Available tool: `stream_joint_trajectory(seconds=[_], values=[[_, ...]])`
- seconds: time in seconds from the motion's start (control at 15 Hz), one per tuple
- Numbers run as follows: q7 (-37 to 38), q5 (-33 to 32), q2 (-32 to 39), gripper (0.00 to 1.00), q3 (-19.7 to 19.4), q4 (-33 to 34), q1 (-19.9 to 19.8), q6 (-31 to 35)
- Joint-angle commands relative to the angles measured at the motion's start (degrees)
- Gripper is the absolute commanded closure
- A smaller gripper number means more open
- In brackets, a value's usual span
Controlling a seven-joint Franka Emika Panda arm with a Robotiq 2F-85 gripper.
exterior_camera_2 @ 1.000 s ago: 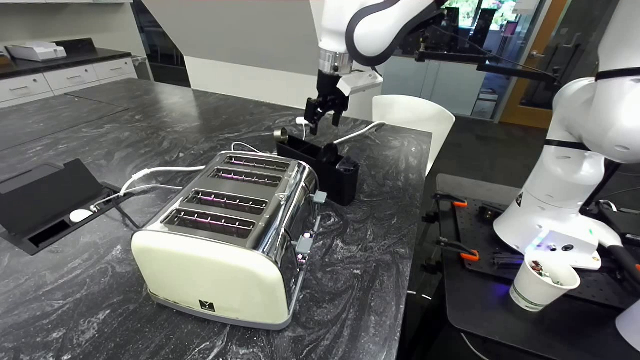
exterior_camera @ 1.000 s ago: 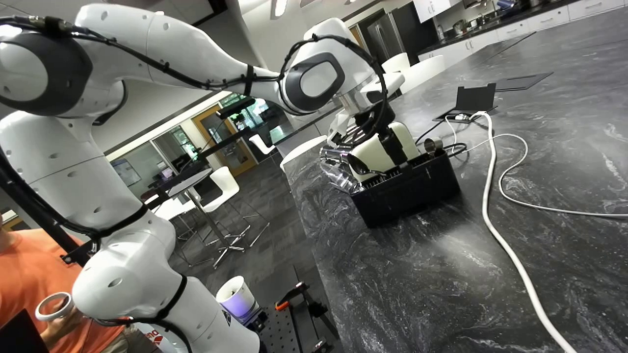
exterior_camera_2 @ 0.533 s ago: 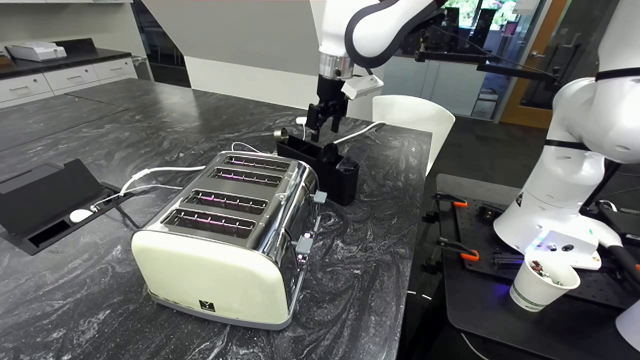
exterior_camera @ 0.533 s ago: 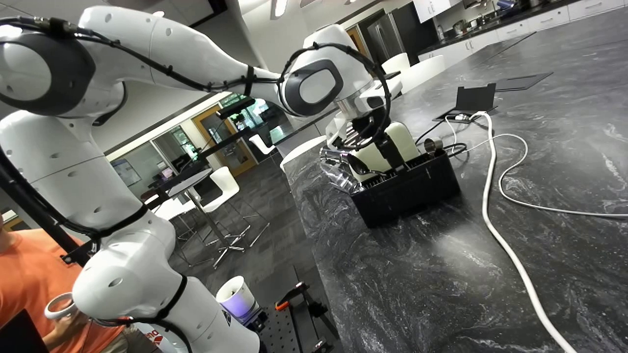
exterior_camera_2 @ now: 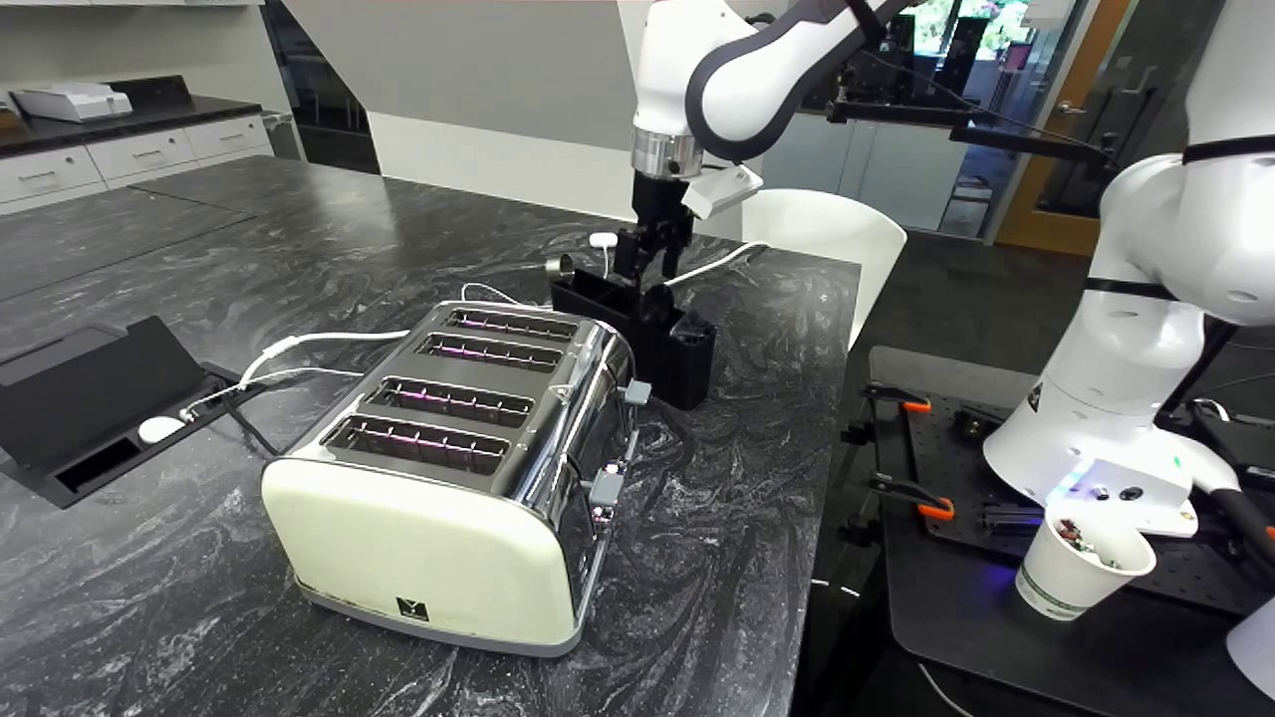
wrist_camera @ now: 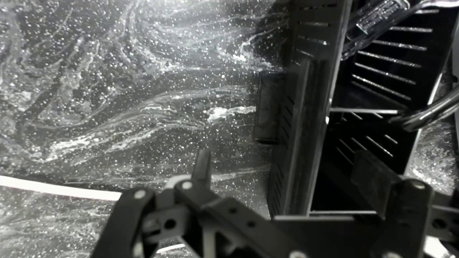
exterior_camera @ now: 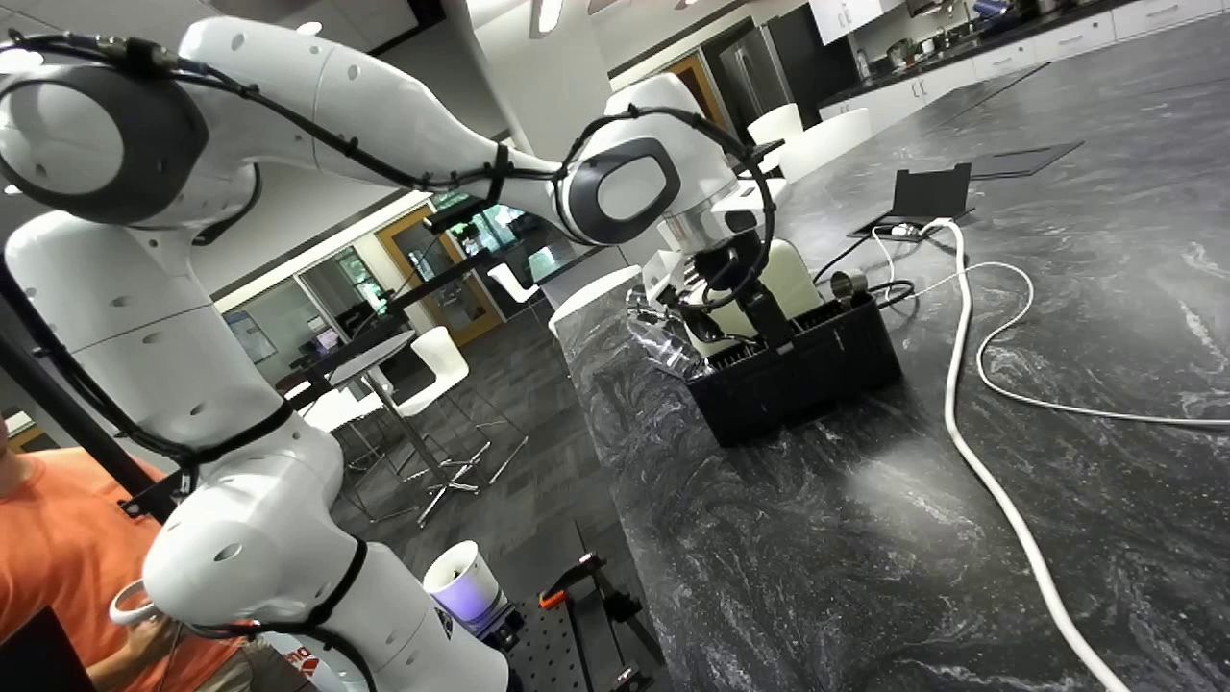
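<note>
My gripper is open with its jaws wide apart, pointing down over a slotted black caddy. In the wrist view one of its fingers is outside the caddy's long wall, above the table; the opposite finger is over a dark compartment. The wall runs between them, and I cannot tell whether either finger touches it. The caddy holds a dark rounded utensil, a clear plastic item and, at its far end, a short metal cylinder. In both exterior views the fingertips are near the caddy's rim.
A cream and chrome toaster stands close beside the caddy. White cables cross the dark table, running to an open table outlet box. A white chair is by the table edge; a person sits near the robot base.
The arm has lowered, bringing the gripper down from above the caddy to about its rim. Its jaws have stayed open. The caddy and toaster have not moved.
</note>
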Motion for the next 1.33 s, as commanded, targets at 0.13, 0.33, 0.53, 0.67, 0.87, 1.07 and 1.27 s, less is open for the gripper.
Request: stream_joint_trajectory(seconds=[0.13, 0.33, 0.53, 0.67, 0.87, 1.07, 1.27], values=[[3.3, -3.7, 2.4, 0.25, -0.4, -0.4, 1.0, 4.6], [4.9, -4.9, 3.2, 0.41, -0.6, -0.2, 1.5, 5.8], [5.9, -5.6, 3.7, 0.64, -0.7, 0.0, 1.9, 5.9], [6.2, -5.8, 3.8, 0.79, -0.7, 0.1, 2.1, 5.7], [6.8, -6.0, 3.9, 1.00, -0.8, 0.4, 2.4, 5.5], [7.1, -6.3, 3.8, 0.97, -0.8, 0.6, 2.6, 5.0], [10.0, -7.0, 2.0, 0.97, -1.2, 0.0, 2.9, 3.7]])
